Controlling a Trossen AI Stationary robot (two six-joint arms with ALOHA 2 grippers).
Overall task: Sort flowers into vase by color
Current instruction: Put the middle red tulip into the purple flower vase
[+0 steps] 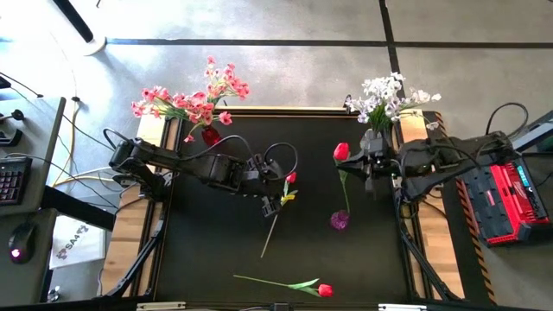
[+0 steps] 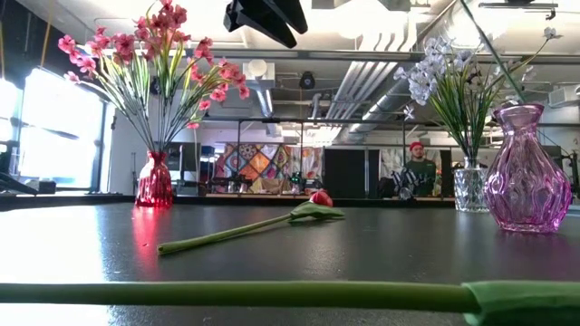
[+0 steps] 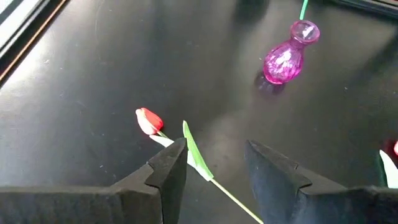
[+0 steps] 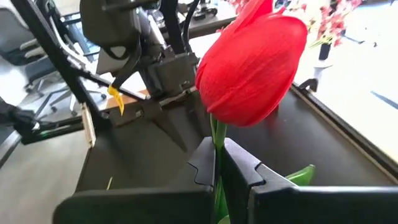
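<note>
Glossy red tulip (image 4: pixel 252 62) pinched in right hand (image 4: pixel 219 165), ribbed purple glass vase (image 1: pixel 340 221)

Pink sprays (image 1: pixel 192 97) upright in red vase (image 1: pixel 211 136), white sprays (image 1: pixel 390 97) in clear vase (image 2: pixel 470 187). One red tulip (image 1: pixel 341 152) raised, stem down into purple vase (image 1: pixel 340 221). Two tulips flat on table: mid (image 1: pixel 290 178), front edge (image 1: pixel 324 290).

Lab or workshop: concrete floor (image 1: pixel 285 78), exposed ceiling ducts (image 2: pixel 362 81), keyboard (image 1: pixel 10 177), red equipment case (image 1: pixel 505 200)
</note>
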